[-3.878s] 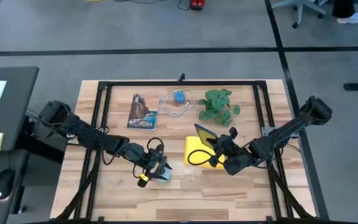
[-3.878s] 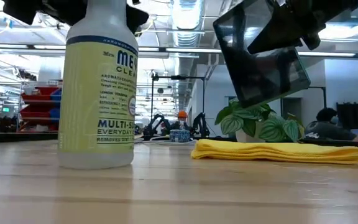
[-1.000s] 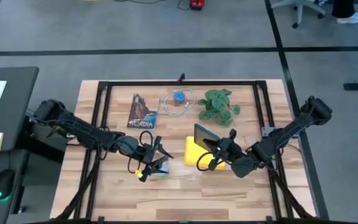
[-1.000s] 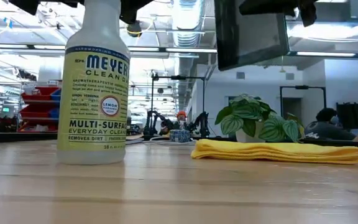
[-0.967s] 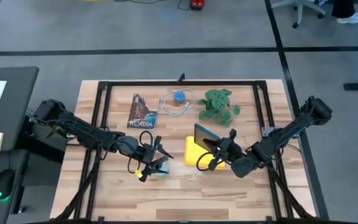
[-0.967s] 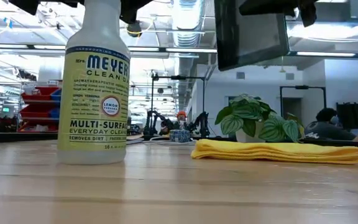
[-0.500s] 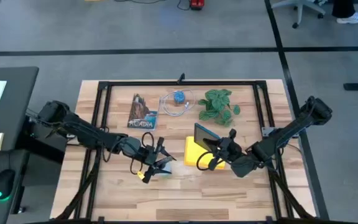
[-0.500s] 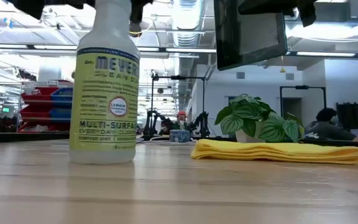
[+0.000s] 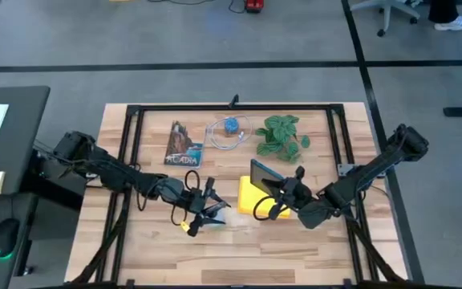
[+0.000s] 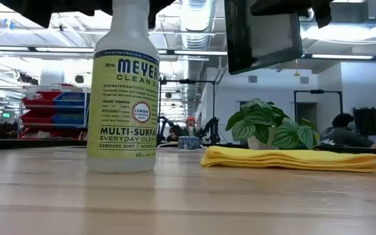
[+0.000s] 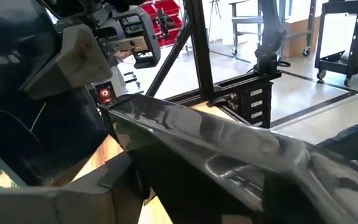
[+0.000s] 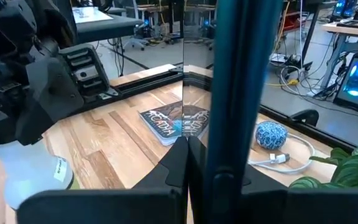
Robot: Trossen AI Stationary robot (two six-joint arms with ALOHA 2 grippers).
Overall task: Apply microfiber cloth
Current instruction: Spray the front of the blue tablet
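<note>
Cloth (image 10: 291, 158): yellow, folded, lying flat on the surface (image 9: 295, 249), right of centre, just in front of the plant (image 9: 282, 135); nothing is touching it.
Tablet (image 10: 264, 34): held upright in the air over the cloth by the right tool (image 9: 283, 195), which pinches it above its lower edge; raised like that, its screen looks ready for spraying or wiping.
Bottle (image 10: 123, 91): spray cleaner standing on the surface left of the cloth, with the left tool (image 9: 203, 210) at its head; I cannot tell whether that tool's fingers are closed on it.
Behind: book (image 9: 184, 145), blue ball with cable (image 9: 229, 127), all well apart.
Judgement: wiping not begun; the cloth must be picked up first.
</note>
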